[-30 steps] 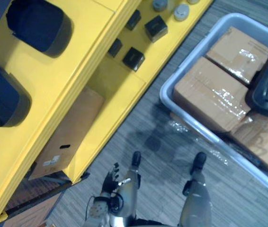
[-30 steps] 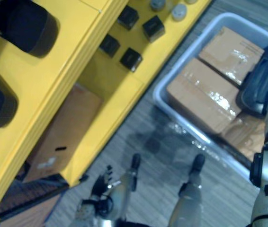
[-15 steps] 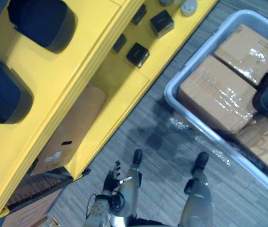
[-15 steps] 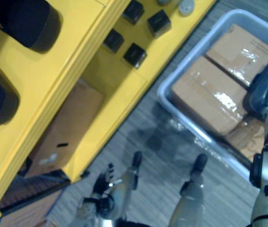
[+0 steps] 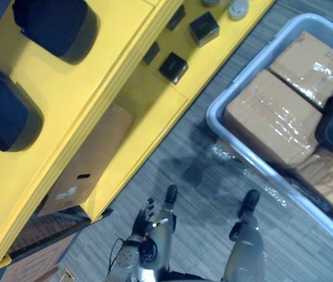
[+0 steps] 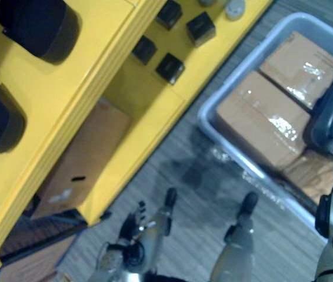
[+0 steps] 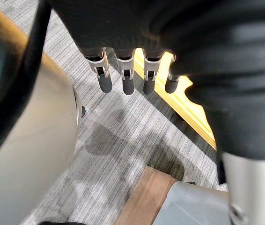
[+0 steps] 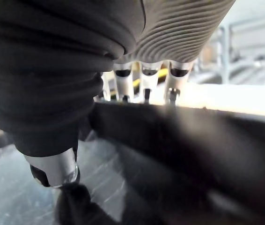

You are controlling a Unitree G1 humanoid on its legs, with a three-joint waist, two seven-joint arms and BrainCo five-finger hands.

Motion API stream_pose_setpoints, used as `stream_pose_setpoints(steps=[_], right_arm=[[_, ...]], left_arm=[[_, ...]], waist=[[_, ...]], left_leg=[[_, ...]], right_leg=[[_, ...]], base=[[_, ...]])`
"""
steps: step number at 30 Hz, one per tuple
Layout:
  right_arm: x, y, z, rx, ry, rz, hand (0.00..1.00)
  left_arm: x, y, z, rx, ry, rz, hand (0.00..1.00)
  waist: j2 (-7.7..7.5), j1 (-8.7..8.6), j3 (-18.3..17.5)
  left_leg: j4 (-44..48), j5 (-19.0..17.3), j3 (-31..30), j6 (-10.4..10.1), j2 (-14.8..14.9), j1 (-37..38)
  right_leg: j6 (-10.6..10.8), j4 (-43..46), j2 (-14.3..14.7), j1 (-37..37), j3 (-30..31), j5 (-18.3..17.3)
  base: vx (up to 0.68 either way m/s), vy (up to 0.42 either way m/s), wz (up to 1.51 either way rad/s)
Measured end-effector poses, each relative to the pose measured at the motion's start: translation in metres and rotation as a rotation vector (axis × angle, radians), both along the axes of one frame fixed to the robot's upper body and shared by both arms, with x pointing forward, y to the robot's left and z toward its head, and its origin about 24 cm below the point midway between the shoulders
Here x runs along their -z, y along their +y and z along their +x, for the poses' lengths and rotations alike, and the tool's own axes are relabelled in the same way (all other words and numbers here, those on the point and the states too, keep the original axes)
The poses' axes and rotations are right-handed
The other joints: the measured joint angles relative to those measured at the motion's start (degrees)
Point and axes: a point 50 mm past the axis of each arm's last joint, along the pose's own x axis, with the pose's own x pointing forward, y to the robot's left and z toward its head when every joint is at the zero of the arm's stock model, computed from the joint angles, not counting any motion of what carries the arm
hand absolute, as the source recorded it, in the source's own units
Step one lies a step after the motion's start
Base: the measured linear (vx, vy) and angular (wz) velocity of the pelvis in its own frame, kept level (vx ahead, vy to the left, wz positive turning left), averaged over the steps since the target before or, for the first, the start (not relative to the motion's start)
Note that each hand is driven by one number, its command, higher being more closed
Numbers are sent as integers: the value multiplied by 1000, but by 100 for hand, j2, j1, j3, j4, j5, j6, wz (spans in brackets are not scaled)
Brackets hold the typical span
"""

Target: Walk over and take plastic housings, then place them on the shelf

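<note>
- right robot hand (image 8: 144,86): fingers hooked over the rim of a dark rounded plastic housing (image 6: 330,111), thumb on the near side. Reads as a grip still closing. Fingertips go out of sight behind the rim.
- That housing is at the robot's right, in the grey plastic bin (image 5: 212,116), resting on the film-wrapped cardboard boxes (image 5: 269,120) packed in it.
- left robot hand (image 5: 144,216): hangs low by the body, fingers straight and loose, nothing in it.
- long yellow shelf (image 5: 84,88) is on the robot's left, well apart from the bin, with a strip of grey floor between.
- Two more dark housings lie on the shelf's top level: far housing (image 5: 53,28) and near housing (image 5: 5,117), side by side but not touching.
- Lower level holds small black cube-shaped parts (image 5: 173,67) and grey round pieces (image 5: 237,9) at the far end. A brown cardboard box (image 5: 90,158) sits underneath.
- Progress, my read: two housings look placed and pickup of this one is under way. Its lift and placement are what's left.
- Remaining: finish the grip, lift the housing out, turn to the shelf, carry it across, and set it on the top level near the other two. The bare yellow surface there looks big enough.
- Can't tell if more housings remain in the bin.
</note>
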Motion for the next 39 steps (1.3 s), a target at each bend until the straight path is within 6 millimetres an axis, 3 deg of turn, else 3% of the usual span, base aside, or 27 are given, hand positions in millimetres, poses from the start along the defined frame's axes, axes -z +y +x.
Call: stream_pose_setpoints(steps=[7,13,18,24,27,29,32,33,39], right_arm=[[3,1,1,-39,201,-114,100],[11,8,4,-94,254,-161,100],[23,24,15,-171,249,-188,100],[52,55,23,-280,154,-176,100],[67,77,24,-326,43,-165,100],[85,95,20,-355,-5,-146,100],[103,109,11,-367,-39,-123,100],[115,114,2,-360,-47,-114,100],[126,122,-16,-370,-73,-127,100]], left_arm=[[-5,1,3,-12,-26,-2,0],[-11,7,6,-38,-56,-9,0],[-15,14,6,-63,-76,-9,0],[-44,38,22,-187,-206,-43,0],[-65,44,29,-211,-284,-63,0],[-82,44,33,-174,-322,-67,0],[-96,43,37,-141,-349,-71,0],[-102,40,39,-98,-358,-59,0],[-115,26,42,82,-355,-42,0]], waist=[[-24,-9,17],[-170,-33,114],[-330,-149,183],[-601,-195,140],[-835,-249,-20],[-1039,-311,-329],[-1224,-313,-627],[-1298,-318,-911],[-1330,-404,-1330]], left_leg=[[-58,44,0,-2,10,17],[-381,218,14,-19,45,239],[-677,334,32,-21,89,569],[-1075,470,21,-41,204,1001],[-1155,514,33,-35,210,1110],[-1173,514,43,-35,210,1142],[-1211,511,169,-33,226,1306],[-1234,497,195,-28,245,1358],[-1259,357,443,-41,356,1832]], right_leg=[[-4,0,4,2,-6,-1],[-19,0,11,76,-10,-10],[-23,-74,32,320,-31,-12],[-24,-261,125,692,-151,-10],[-19,-392,134,875,-230,-4],[-10,-511,138,1006,-322,2],[-3,-641,163,1207,-341,5],[-2,-706,188,1276,-351,5],[7,-875,300,1691,-286,21]], base=[[0,0,0],[0,0,0],[0,0,0],[36,-9,3],[62,6,9],[72,13,12],[57,7,1],[47,-3,-4],[10,-13,-17]])
